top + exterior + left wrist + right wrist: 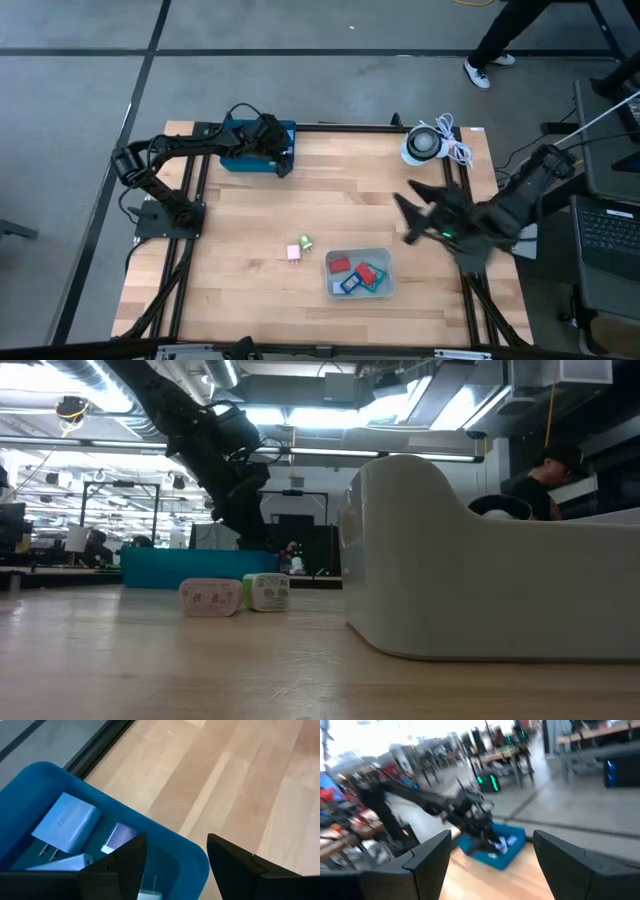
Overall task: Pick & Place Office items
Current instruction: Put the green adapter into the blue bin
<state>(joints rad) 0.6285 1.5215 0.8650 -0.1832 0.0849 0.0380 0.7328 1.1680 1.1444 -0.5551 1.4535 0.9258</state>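
Observation:
A dark blue tray [240, 160] at the table's far left holds light blue and white blocky items [67, 822]. My left gripper [283, 160] is open above the tray's right end. In the left wrist view [175, 857] one finger is over the inside and one over the table outside the rim [197, 857]. A pink item [294, 253] and a green-and-white item [305, 242] lie side by side on the wood; both show in the low view [210, 597] [266, 592]. My right gripper [410, 215] is open and empty, raised at the table's right.
A pale bin [331, 264] near the front edge holds red and blue items [358, 274]; it looms large in the low view [480, 580]. A white coiled cable [432, 143] lies at the far right corner. A person [500, 40] stands beyond the table, and a laptop [608, 235] is at the right.

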